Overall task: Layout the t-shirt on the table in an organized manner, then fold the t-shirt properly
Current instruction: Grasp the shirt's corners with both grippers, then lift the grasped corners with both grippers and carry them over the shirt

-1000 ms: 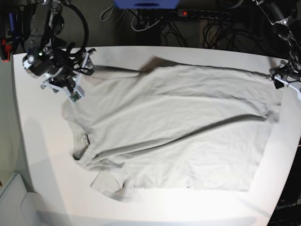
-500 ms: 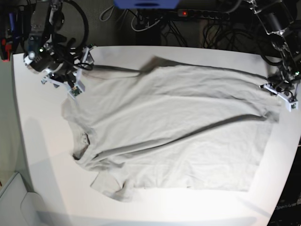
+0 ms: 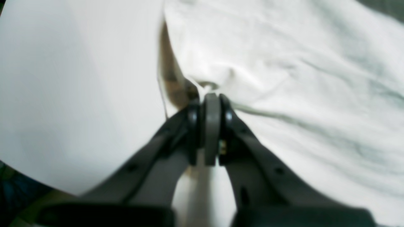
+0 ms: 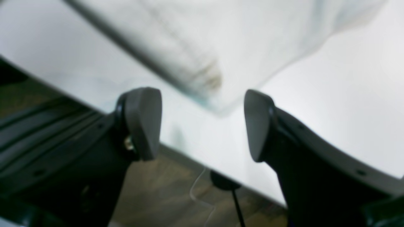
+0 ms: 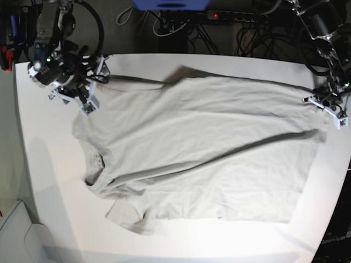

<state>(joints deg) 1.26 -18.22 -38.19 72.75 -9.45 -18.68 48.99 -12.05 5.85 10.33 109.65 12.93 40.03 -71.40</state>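
Laying out: left gripper (image 3: pixel 210 104) clenched, seemingly pinching the t-shirt (image 5: pixel 203 148) hem; right gripper (image 4: pixel 202 124) spread, empty; next, tug it flat.

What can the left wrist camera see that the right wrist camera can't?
Only the left wrist view shows the left gripper pinched shut on an edge of the t-shirt. Only the right wrist view shows the right gripper wide open, holding nothing, plus the floor past the table edge. Both show the shirt lying on the white table.
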